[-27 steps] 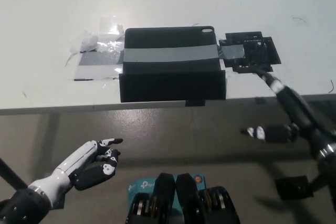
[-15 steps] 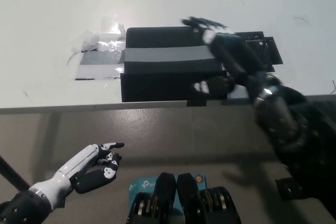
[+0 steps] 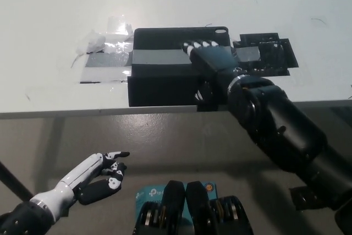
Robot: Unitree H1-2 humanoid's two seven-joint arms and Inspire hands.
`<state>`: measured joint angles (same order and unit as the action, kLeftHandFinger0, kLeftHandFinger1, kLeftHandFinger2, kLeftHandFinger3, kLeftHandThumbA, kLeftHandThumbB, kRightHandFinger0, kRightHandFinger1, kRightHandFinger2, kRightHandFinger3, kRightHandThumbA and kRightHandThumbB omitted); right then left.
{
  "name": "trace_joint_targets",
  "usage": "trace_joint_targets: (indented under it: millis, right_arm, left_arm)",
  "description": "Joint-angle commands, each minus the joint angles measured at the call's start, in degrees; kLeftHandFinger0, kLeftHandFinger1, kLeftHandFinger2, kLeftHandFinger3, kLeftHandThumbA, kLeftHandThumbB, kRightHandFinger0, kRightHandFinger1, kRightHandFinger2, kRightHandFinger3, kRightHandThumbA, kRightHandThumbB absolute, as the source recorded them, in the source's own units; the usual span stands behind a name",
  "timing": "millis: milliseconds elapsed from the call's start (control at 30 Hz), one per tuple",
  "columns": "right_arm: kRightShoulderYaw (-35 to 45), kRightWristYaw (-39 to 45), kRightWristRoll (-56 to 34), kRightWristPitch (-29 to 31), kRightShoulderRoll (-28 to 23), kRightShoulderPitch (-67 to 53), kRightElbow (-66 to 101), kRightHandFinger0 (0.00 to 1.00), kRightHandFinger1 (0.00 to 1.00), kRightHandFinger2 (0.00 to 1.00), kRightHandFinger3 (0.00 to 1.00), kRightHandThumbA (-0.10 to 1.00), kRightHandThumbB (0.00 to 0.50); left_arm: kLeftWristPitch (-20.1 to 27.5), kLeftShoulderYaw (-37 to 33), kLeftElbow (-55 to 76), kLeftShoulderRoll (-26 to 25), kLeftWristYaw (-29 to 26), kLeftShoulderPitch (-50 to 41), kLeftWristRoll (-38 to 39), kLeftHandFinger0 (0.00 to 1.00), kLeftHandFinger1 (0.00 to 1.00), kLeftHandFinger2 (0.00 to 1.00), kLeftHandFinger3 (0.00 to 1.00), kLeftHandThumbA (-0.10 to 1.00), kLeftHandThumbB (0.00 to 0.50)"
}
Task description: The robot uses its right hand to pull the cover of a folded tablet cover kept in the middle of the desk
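Nearest, the white left hand (image 3: 102, 173) rests below the counter's (image 3: 49, 9) front edge, fingers apart, holding nothing. Over the counter, the black right hand (image 3: 212, 61) moves above the folded tablet cover (image 3: 159, 75), which sits at the front edge near the middle; fingers (image 3: 197, 45) spread above its grey band, gripping nothing yet. The risk: flat fingers slide off without catching the flap, or drag the whole cover over the edge. Beyond, clear tape (image 3: 107, 42) may resist.
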<state>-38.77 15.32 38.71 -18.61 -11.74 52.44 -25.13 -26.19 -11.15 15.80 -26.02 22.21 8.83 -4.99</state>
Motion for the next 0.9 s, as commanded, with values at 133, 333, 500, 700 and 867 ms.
trace_joint_targets:
  millis: [133, 333, 500, 700, 867]
  right_arm:
    - [-1.87, 0.04, 3.24, 4.36, 0.86, 3.96, -9.62, 1.00, 1.00, 1.00, 1.00, 1.00, 0.500]
    - [-3.90, 1.80, 4.14, 4.02, 2.55, 0.06, -7.13, 1.00, 1.00, 1.00, 1.00, 1.00, 0.500]
    - [-4.11, 0.76, 4.43, 5.34, 3.19, -1.75, -5.75, 1.00, 1.00, 1.00, 1.00, 0.97, 0.500]
    - [-2.91, 0.76, 4.84, 4.27, 2.33, -3.99, -2.11, 1.00, 1.00, 1.00, 1.00, 0.93, 0.500]
    - [-0.33, 3.50, 3.17, 2.28, 0.20, -8.62, 5.74, 1.00, 1.00, 1.00, 0.83, 0.87, 0.480]
  left_arm:
    - [-0.74, 1.06, 1.67, 0.01, 1.59, 1.32, -1.04, 0.81, 0.83, 0.95, 1.00, 1.00, 0.116]
    - [-0.74, 1.66, 1.49, 0.14, 2.28, 1.96, -0.90, 0.82, 0.83, 0.94, 1.00, 1.00, 0.103]
    - [-0.74, 1.57, 1.04, -0.30, 3.02, 2.76, -1.33, 0.83, 0.84, 0.95, 1.00, 1.00, 0.124]
    - [-0.74, 2.57, 1.39, -0.06, 3.49, 2.92, -1.36, 0.83, 0.84, 0.95, 1.00, 1.00, 0.115]
    - [-0.74, 2.98, 1.82, 0.40, 4.10, 2.85, -2.41, 0.83, 0.84, 0.95, 1.00, 1.00, 0.110]
